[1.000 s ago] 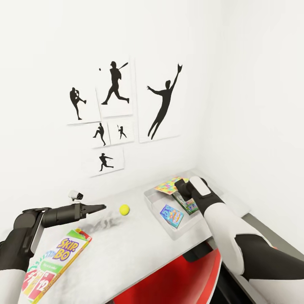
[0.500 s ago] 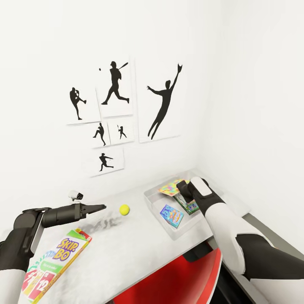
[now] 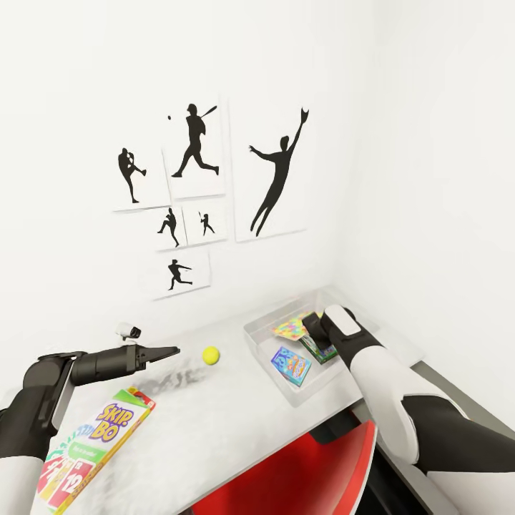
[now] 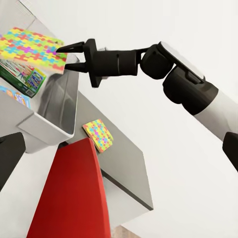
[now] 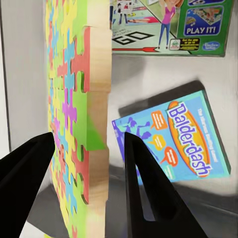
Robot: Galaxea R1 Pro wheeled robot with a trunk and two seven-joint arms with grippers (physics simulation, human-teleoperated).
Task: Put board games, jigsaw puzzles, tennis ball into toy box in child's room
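Two games are already lying flat in the toy box (image 3: 266,342) — the blue Balderdash box (image 3: 291,363) and a green-and-white one (image 5: 171,25) just past it. The right gripper (image 5: 89,163) hangs over the bin with a jigsaw puzzle (image 5: 74,124) standing on edge between its fingers; the jaws look open wider than the board's thickness, with a gap on one side so it can drop in flat, I'd guess. A second puzzle (image 4: 97,135) sits on a lower grey surface beside the red chair (image 4: 69,193). On the table (image 3: 214,408), the tennis ball (image 3: 210,355) is at about 9 o'clock from the bin, well apart from it. The left gripper (image 3: 172,350) hovers just short of the ball, holding nothing — can't tell how wide its jaws are. SKIP-BO (image 3: 100,443) lies flat near the front edge, around 8 o'clock from the ball.
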